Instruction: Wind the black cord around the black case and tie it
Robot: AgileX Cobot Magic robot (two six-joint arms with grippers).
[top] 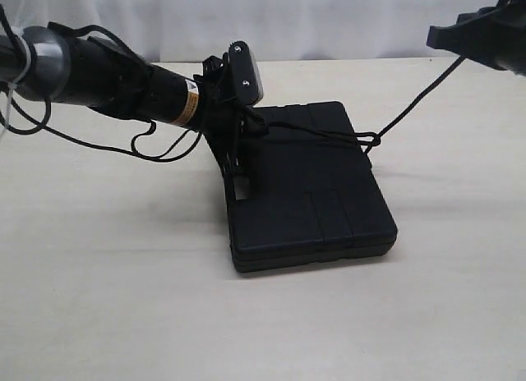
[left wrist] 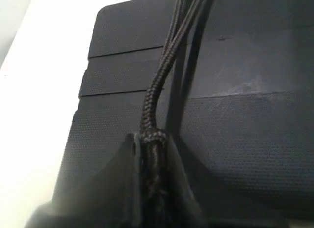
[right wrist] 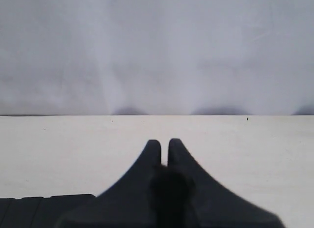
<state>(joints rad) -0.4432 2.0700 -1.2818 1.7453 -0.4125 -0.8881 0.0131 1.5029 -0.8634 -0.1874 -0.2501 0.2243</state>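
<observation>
The black case (top: 316, 196) lies flat at the middle of the table. The black cord (top: 411, 102) crosses the case's far part, forms a knot (top: 368, 140) at its right edge, then rises taut to my right gripper (top: 481, 36) at the upper right. My left gripper (top: 243, 143) is at the case's left edge, shut on the black cord. In the left wrist view the braided cord (left wrist: 156, 90) leaves the left gripper (left wrist: 152, 139) and runs over the case (left wrist: 245, 139). In the right wrist view the right gripper (right wrist: 164, 144) is shut with a dark blurred bit of cord behind its tips; a corner of the case (right wrist: 44, 211) shows.
The left arm (top: 107, 77) reaches in from the left, with thin glossy cables (top: 156, 147) looping down to the pale table (top: 123, 299). A white backdrop (right wrist: 157, 51) stands behind the table's far edge.
</observation>
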